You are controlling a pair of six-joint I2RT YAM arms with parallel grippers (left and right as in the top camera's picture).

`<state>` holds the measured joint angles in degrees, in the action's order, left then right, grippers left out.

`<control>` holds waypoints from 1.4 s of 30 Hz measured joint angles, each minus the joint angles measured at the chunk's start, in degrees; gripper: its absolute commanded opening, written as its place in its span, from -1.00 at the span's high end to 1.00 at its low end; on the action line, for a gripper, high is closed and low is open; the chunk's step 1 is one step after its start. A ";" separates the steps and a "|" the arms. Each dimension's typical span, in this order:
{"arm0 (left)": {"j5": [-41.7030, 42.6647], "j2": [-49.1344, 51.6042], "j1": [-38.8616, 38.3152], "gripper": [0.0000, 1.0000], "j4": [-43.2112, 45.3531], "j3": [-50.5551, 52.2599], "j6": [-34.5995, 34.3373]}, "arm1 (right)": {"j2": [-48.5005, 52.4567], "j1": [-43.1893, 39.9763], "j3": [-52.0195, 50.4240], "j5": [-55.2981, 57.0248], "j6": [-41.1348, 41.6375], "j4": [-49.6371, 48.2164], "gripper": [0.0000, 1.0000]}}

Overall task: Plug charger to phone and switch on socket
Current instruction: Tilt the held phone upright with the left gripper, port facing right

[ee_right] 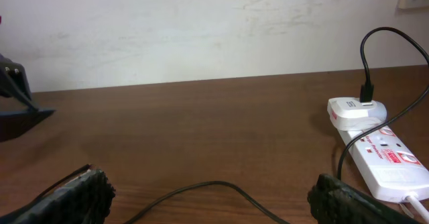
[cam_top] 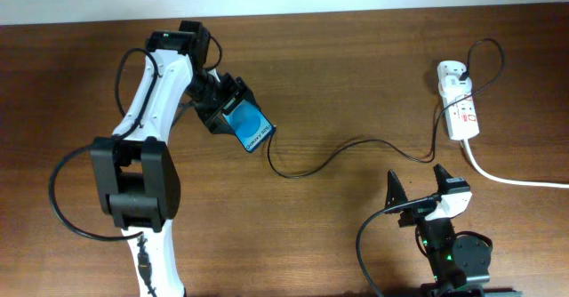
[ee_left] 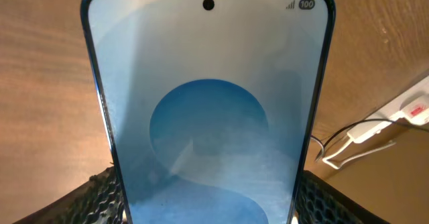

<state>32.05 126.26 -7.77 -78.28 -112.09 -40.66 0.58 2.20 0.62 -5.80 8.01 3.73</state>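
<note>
The only figure that reads plainly is "100", white on a dark pill-shaped battery badge (ee_left: pixel 306 5) at the one o'clock corner of the phone (ee_left: pixel 208 117) screen in the left wrist view. Just at the badge's nine o'clock stands a small signal-bars icon (ee_left: pixel 290 5), a sign without letters. In the overhead view the same screen carries white print at its four o'clock end, too small to read. The socket (ee_right: pixel 383 167), at four o'clock in the right wrist view, bears red labels (ee_right: pixel 407 158) and fine red print on its top face; none of those words can be made out.
</note>
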 measured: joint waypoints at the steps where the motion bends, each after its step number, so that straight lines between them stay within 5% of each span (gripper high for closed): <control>1: 0.46 0.00 0.09 1.00 -0.42 0.00 -0.81 | 0.00 0.00 0.00 0.00 0.00 0.00 -0.97; 9: 14.88 0.00 5.20 1.00 -4.07 0.00 -2.99 | 0.00 0.00 0.00 0.00 -0.02 0.00 -0.97; 42: 26.69 0.00 6.34 1.00 -6.40 0.00 -3.17 | 0.00 0.00 0.00 0.02 -0.02 0.00 -0.97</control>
<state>58.74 126.26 -1.43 -84.68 -112.09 -43.83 0.58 2.20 0.62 -5.78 7.99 3.73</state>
